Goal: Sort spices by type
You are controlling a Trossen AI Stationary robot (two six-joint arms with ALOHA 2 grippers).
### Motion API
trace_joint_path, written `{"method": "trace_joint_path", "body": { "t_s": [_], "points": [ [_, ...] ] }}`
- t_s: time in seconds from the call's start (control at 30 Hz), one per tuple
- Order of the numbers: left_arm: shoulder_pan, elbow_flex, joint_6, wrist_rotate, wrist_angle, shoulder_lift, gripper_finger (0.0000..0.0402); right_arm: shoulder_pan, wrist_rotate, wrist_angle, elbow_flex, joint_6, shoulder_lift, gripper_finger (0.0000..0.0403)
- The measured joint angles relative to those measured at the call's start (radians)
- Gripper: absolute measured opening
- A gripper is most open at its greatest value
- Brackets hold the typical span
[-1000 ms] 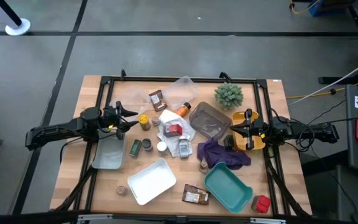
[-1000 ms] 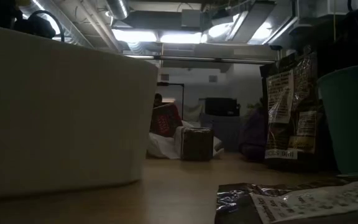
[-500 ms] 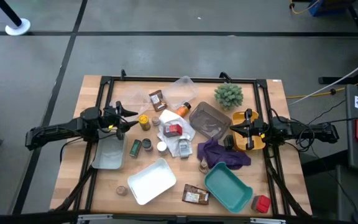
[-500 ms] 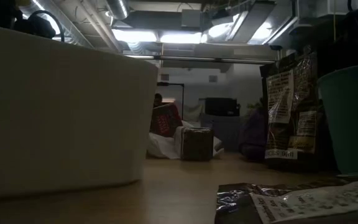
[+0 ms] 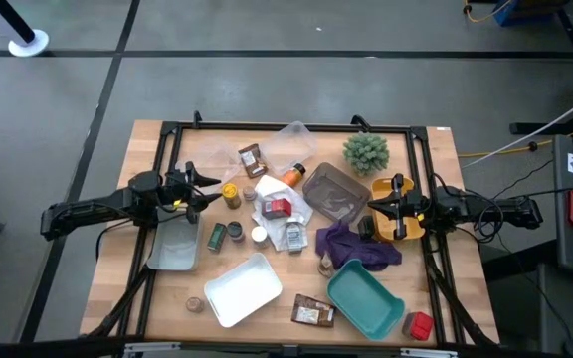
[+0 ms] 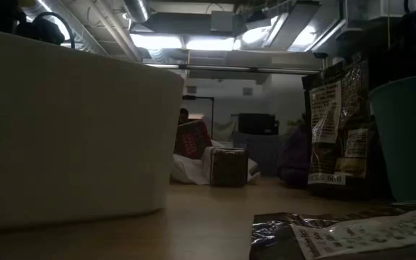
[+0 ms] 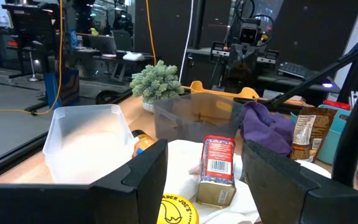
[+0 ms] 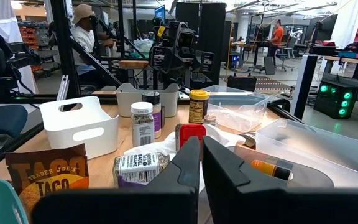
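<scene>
Spices lie scattered over the middle of the bench (image 5: 117, 268) in the high view. The left gripper (image 5: 210, 189) hovers near the left edge, its jaws half open, just beside a yellow-capped jar (image 5: 231, 192). The right gripper (image 5: 374, 208) hovers near the right edge over a yellow tray (image 5: 413, 231), jaws narrowed almost shut and holding nothing. Between them a red box (image 5: 278, 208) rests on a white cloth (image 5: 267, 191), with a brown packet (image 5: 252, 159) toward the far edge, a green jar (image 5: 217, 236) and a white-capped jar (image 5: 258, 235) toward the near side. A white tray (image 5: 242, 288) and a teal tray (image 5: 364, 300) sit near the front edge, a second brown packet (image 5: 311, 313) between them and a small red box (image 5: 420, 325) at the front right corner. A purple cloth (image 5: 356, 246) lies beside the teal tray.

In the low view the white tray's wall (image 6: 71, 130) fills the left side; a packet (image 6: 338, 130) stands at the right, another lying flat in front.

The left wrist view shows half-open fingers (image 7: 142, 174) framing the yellow-capped jar (image 7: 178, 209) and a red tin (image 7: 216, 169) on the white cloth, a clear tub (image 7: 82, 140) beside them.

The right wrist view shows the fingers (image 8: 188, 174) nearly together, with a taco packet (image 8: 45, 177) and several jars beyond.
</scene>
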Motion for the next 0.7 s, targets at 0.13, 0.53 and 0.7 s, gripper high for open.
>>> {"method": "trace_joint_path", "body": {
  "t_s": [0.13, 0.53, 0.7],
  "points": [
    [0.0, 0.0, 0.0, 0.0, 0.006, 0.0, 0.0193, 0.0, 0.008, 0.002, 0.0, 0.0, 0.0, 0.0019],
    [0.0, 0.0, 0.0, 0.001, 0.1, 0.0, 0.0193, 0.0, 0.01, 0.002, 0.0, 0.0, 0.0, 0.0019],
    [0.0, 0.0, 0.0, 0.0, 0.102, 0.0, 0.0193, 0.0, 0.008, 0.002, 0.0, 0.0, 0.0, 0.0019]
  ]
}}
